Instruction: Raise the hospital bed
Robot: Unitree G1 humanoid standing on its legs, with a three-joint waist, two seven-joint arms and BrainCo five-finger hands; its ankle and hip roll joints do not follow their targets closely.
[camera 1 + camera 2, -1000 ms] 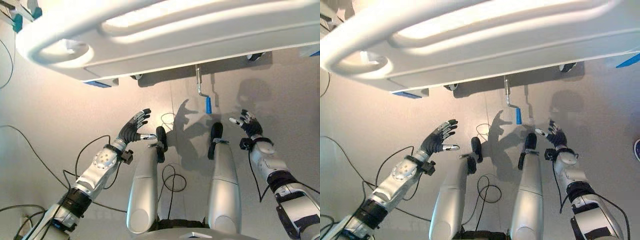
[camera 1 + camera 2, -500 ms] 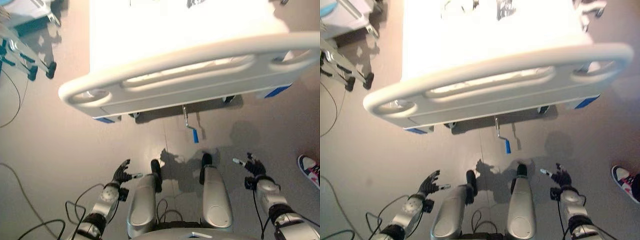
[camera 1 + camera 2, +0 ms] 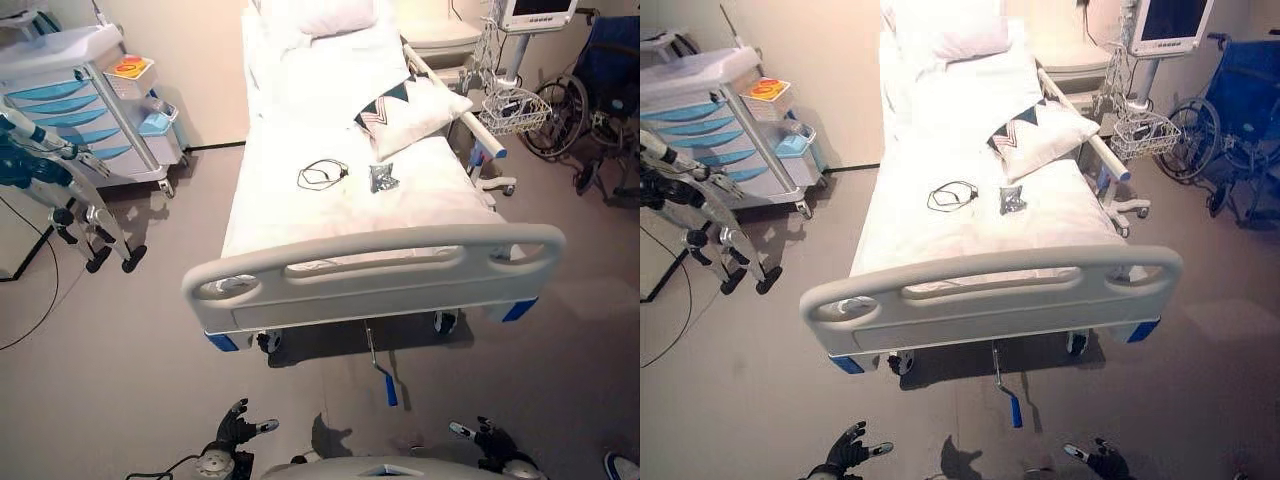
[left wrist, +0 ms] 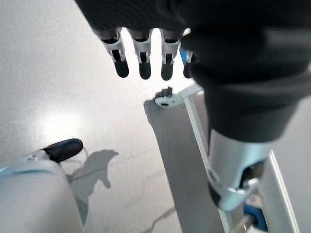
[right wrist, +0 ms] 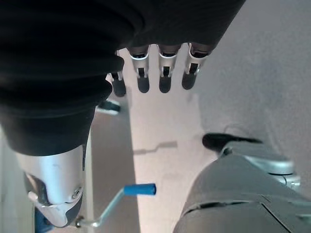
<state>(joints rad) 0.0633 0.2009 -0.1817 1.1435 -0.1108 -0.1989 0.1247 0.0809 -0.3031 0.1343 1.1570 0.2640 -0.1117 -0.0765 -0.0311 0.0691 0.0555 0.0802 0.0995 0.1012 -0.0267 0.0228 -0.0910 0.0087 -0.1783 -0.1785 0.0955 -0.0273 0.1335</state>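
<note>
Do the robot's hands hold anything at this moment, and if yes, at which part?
Nothing is held. The left hand and right hand hang open over the floor, fingers straight, apart from the bed's blue-handled crank.

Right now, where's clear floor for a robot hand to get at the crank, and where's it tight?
Bare floor runs from the footboard down to both open hands: left robot hand, right robot hand. The crank juts into it with floor free on either side. Tight: left of the bed, by the drawer cart and another robot; right, by the wheelchair.
</note>
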